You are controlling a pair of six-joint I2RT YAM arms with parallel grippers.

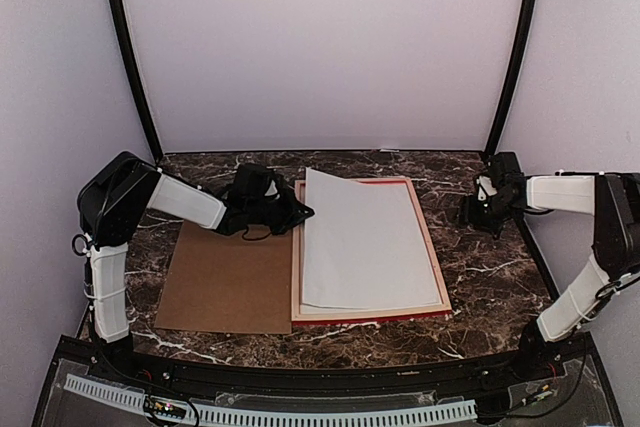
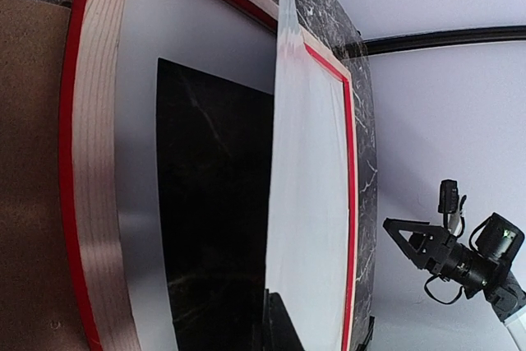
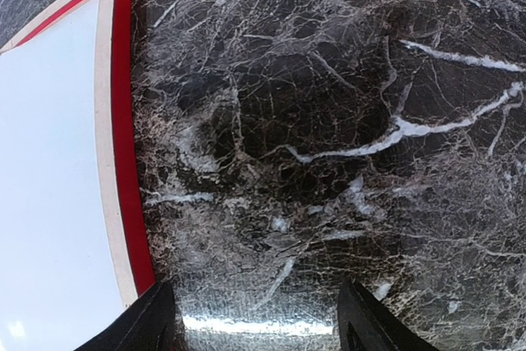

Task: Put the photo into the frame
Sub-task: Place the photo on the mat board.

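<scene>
The frame (image 1: pixel 432 247) lies face down on the marble table, pale wood back up, red showing along its edges. A large sheet, white side up, rests in it; this is the photo (image 1: pixel 360 242), and its printed face is hidden. My left gripper (image 1: pixel 300 212) is shut on the photo's left edge near the far corner and holds that edge raised. In the left wrist view the photo (image 2: pixel 316 203) stands edge-on above the white mat board (image 2: pixel 136 203) inside the frame (image 2: pixel 90 203). My right gripper (image 1: pixel 470 209) is open and empty over bare table, right of the frame (image 3: pixel 123 121).
A plain brown backing board (image 1: pixel 225 282) lies flat on the table left of the frame, under my left arm. The dark window of the mat board (image 2: pixel 214 203) shows marble. White walls and black poles enclose the table.
</scene>
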